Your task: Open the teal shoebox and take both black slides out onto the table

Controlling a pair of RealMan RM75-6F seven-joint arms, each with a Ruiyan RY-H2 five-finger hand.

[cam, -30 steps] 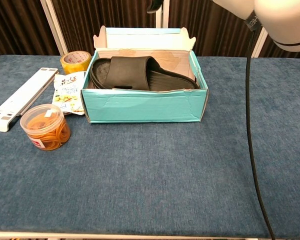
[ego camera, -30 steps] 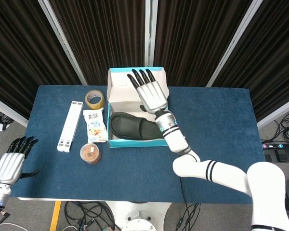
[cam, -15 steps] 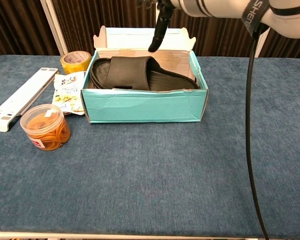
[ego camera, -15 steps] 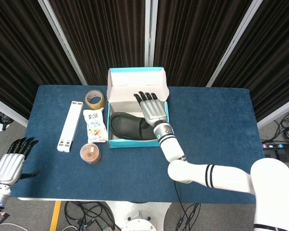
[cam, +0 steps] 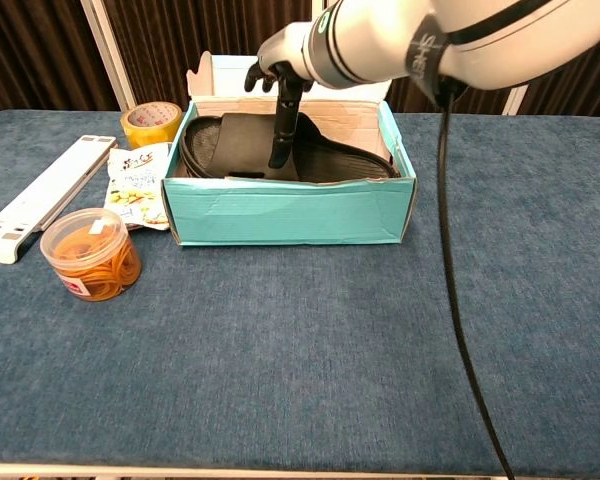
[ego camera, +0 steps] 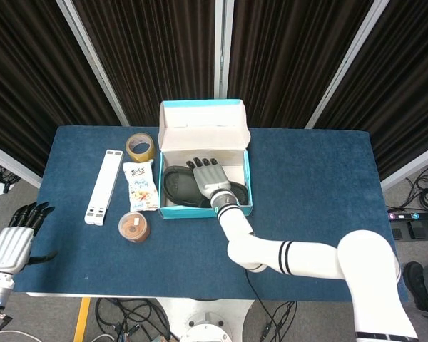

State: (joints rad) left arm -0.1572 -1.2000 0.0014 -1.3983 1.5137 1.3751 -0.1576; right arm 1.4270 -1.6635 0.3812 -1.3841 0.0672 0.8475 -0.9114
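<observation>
Teal shoebox (cam: 290,210) open; right hand (ego camera: 208,179), fingers spread, reaches the black slides (cam: 280,148), apparently ungrasped; both remain inside.

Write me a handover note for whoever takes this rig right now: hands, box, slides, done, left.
Right hand: reaching down into the open teal cardboard shoebox, fingers pointing down onto the black rubber slide; a grip cannot be told.
Left hand: open, off the table's near left edge, holding nothing.
Done: lid is up.
Left: lift out both slides onto the blue cloth table; only one slide shows clearly, the second cannot be made out.
Beside the box on the left: snack packet, tape roll, jar of rubber bands.
</observation>
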